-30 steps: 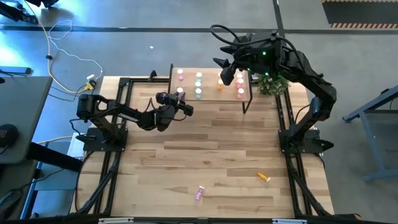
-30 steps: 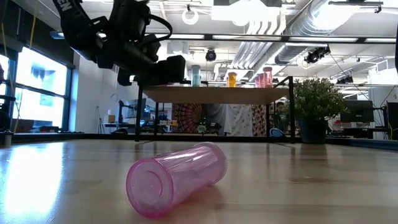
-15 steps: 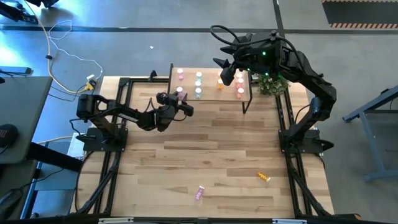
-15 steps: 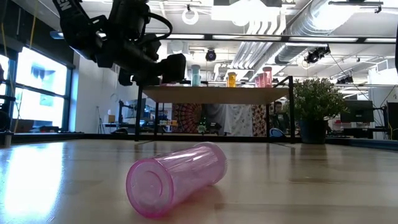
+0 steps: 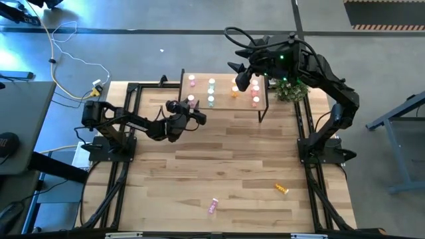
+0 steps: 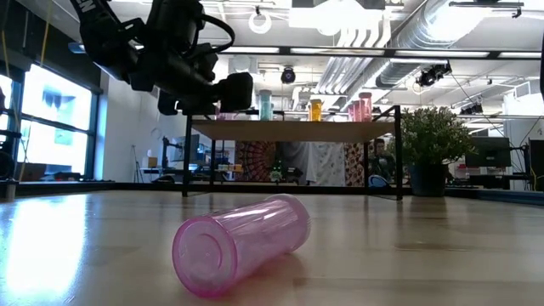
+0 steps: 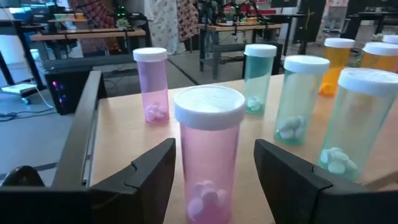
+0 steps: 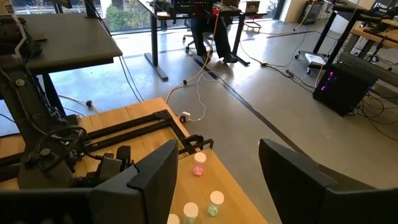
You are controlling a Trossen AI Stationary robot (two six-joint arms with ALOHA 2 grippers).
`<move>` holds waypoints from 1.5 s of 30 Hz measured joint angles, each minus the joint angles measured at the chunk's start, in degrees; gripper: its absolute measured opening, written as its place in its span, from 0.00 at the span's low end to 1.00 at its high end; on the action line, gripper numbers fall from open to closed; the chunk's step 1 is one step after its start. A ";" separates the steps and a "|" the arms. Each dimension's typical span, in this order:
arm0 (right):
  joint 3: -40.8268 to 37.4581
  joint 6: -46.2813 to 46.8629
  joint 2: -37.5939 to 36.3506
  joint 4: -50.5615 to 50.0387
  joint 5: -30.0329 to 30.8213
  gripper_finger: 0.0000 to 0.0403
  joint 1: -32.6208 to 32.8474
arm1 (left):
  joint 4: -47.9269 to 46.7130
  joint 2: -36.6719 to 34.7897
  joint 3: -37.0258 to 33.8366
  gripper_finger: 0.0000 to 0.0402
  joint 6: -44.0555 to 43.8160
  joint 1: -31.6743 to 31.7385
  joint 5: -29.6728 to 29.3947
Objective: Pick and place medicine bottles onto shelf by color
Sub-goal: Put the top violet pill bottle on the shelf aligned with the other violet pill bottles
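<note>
pink bottle between left pincer fingers, untouched

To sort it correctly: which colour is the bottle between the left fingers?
Pink bottle, white cap; clearest in the left wrist view.

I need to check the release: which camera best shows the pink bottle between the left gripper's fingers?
The left wrist view: the pink bottle stands upright on the shelf, clear of both fingers. The high view shows it tiny; the low view hides it.

The left gripper reaches level toward the shelf's left front corner, fingers apart. The right gripper hangs above the shelf's back edge, right of the middle, its fingers about half open.
</note>
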 joint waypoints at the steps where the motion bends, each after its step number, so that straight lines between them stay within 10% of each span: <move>1: 0.00 0.00 0.00 -0.12 0.00 0.54 0.00 | 0.06 0.00 0.00 0.51 0.00 -0.11 -0.35; 31: 0.00 0.02 0.00 -1.48 -0.37 0.54 0.07 | -0.50 -0.50 6.08 0.50 8.11 -2.17 -8.47; 45: 0.00 -0.20 0.00 -1.51 -0.48 0.54 0.07 | -0.72 -12.80 6.08 0.50 15.47 -3.38 -7.34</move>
